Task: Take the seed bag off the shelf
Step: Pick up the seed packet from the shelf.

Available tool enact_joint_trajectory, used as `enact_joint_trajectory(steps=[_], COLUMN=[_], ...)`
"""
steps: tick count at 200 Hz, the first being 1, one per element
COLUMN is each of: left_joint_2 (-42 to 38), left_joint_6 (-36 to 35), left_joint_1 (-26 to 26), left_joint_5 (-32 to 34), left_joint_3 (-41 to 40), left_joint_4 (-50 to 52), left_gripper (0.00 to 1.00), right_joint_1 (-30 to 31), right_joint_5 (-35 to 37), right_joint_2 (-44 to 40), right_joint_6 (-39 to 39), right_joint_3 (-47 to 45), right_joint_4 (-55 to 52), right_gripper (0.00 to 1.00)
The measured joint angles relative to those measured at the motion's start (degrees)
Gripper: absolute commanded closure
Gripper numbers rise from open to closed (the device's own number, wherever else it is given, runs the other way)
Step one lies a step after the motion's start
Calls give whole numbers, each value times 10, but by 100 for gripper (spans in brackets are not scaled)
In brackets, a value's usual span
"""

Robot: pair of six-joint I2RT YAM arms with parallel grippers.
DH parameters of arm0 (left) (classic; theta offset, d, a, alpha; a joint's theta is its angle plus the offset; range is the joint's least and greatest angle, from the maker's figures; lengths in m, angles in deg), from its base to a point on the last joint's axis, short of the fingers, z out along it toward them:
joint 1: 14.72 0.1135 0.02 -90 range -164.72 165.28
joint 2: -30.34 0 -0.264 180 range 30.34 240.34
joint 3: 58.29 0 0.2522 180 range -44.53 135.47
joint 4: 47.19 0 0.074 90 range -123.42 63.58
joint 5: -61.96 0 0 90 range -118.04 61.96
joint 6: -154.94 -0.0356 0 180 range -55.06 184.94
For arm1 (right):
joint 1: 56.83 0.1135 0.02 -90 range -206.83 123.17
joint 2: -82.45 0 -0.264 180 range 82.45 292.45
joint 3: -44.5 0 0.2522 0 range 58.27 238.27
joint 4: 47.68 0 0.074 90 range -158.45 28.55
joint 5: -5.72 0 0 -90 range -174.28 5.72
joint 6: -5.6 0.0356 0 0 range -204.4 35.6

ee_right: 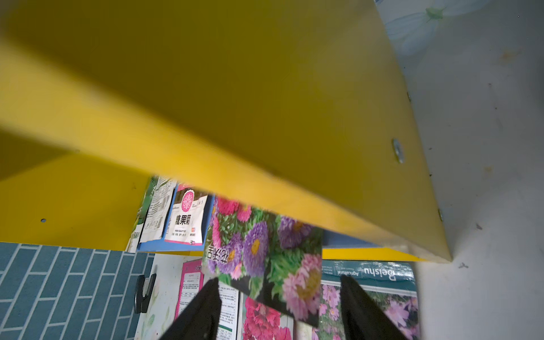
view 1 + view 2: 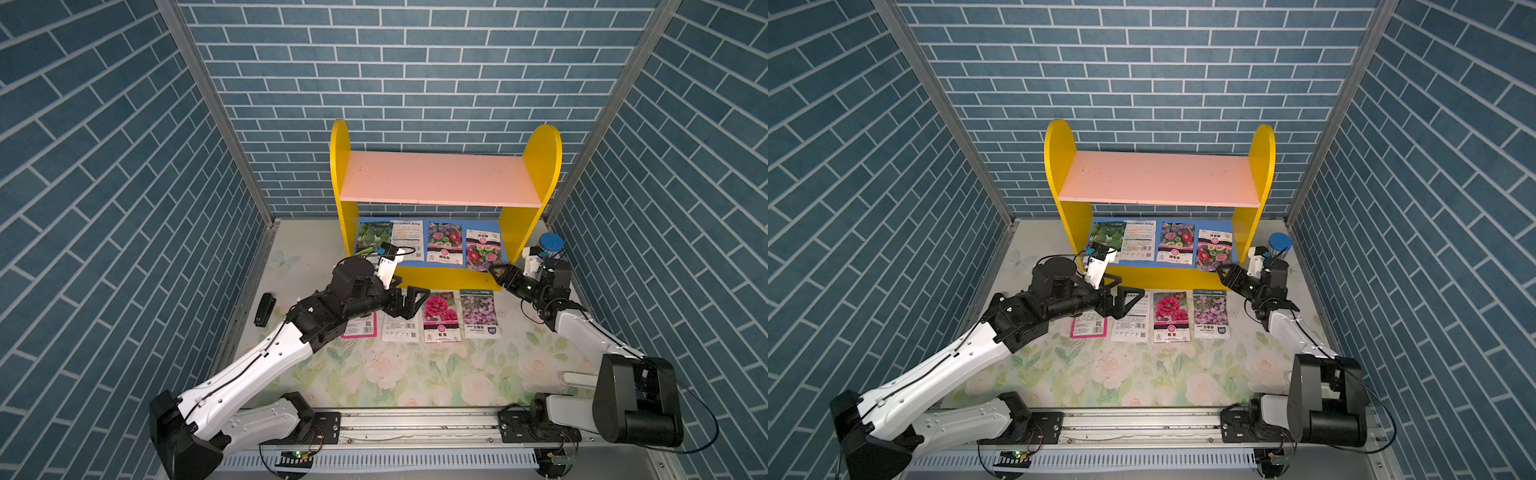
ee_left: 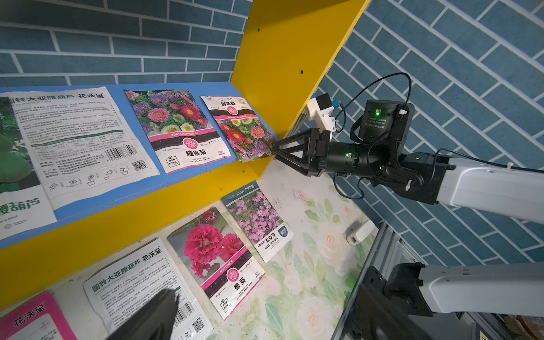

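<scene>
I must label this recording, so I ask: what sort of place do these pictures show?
Probably a robot test booth dressed as a small garden shop: blue brick-pattern wall panels, a yellow wooden shelf with colourful flower seed packets, and two black-and-white robot arms on a rail.

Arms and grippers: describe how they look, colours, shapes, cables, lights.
The left arm and right arm have glossy white shells, black joints and a thin black cable along each. The left gripper and right gripper are black, with hollow triangular fingers. Each wrist carries a white camera mount with a blue plug; green lights glow on the right wrist.
</scene>
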State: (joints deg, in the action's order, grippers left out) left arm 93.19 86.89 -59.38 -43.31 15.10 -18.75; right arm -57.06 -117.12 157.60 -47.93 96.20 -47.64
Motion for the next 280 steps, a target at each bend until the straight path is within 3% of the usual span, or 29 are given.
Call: enact_joint_trajectory(steps=[76, 166, 217, 237, 280], left_joint_2=[3, 4, 8, 8, 31], left_joint_6=[-2, 14, 55, 94, 192], left_joint_1=[0, 0, -7, -8, -13], left_joint_5=[0, -12, -37, -51, -76], left_joint_3=[0, -13, -59, -99, -169], left_joint_4=[0, -27, -100, -167, -334], left_gripper=[0, 0, 3, 9, 8], right_joint_1=[-10, -14, -14, -14, -14], right_joint_5=[-4, -12, -24, -38, -85], right_joint_2=[34, 12, -85, -137, -255], right_joint_6=[23, 36, 37, 37, 36], right_joint_3=[9, 4, -41, -59, -70], right_joint_4=[29, 30, 27, 11, -33], right_gripper=[57, 100, 100, 100, 100])
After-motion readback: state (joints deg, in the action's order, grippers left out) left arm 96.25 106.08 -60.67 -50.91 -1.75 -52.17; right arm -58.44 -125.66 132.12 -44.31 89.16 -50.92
